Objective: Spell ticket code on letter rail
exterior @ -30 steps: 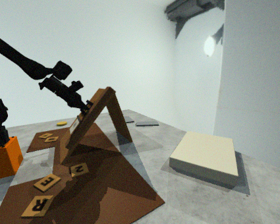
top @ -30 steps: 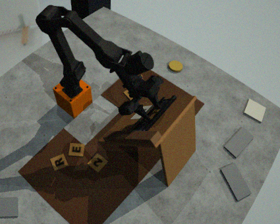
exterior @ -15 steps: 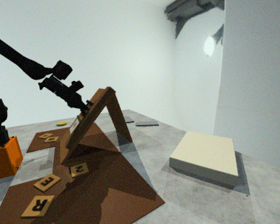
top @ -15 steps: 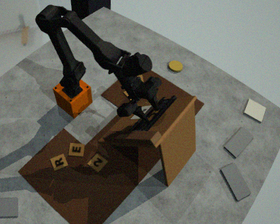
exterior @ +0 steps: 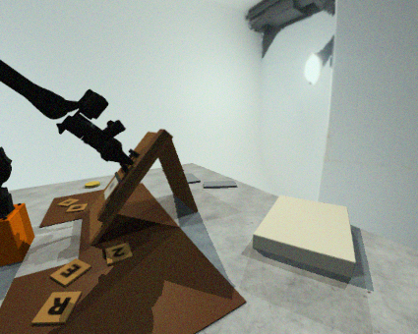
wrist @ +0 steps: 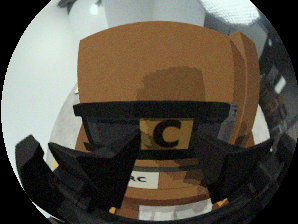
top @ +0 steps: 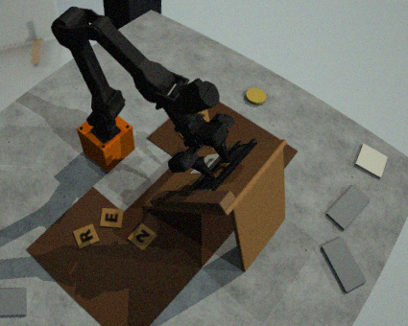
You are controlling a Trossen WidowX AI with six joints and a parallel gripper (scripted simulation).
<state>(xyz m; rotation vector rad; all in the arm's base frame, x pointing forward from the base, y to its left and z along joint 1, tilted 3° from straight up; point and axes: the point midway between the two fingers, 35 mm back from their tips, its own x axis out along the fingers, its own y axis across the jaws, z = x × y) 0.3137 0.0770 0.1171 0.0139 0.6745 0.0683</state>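
Item: letter "C", black, on a wooden tile [wrist: 166, 134] between the fingers of the hand [wrist: 165, 133]. Item: letters "RC", black, on a white ticket [wrist: 151, 181] [top: 205, 161] [exterior: 112, 189], its left part hidden in the wrist view. Items: one "R" tile [top: 86, 236] [exterior: 57, 308], one "E" tile [top: 111, 218] [exterior: 71, 272], one "N" tile [top: 142, 236] [exterior: 118, 253], each wooden, black-lettered. Two further tiles [exterior: 73, 204], marks too small to read.

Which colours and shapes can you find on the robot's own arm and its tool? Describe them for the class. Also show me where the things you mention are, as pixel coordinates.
The arm [top: 93, 72] [exterior: 23, 88] is dull black, with straight, chunky links and bulky, rounded joints. Its base [top: 112, 152] [exterior: 3, 241] is a bright orange block with small dark dots near the top corners. The tool [top: 225, 163] [exterior: 130, 164] [wrist: 165, 133] is black too, with two angular fingers. No cable or lettering can be made out.
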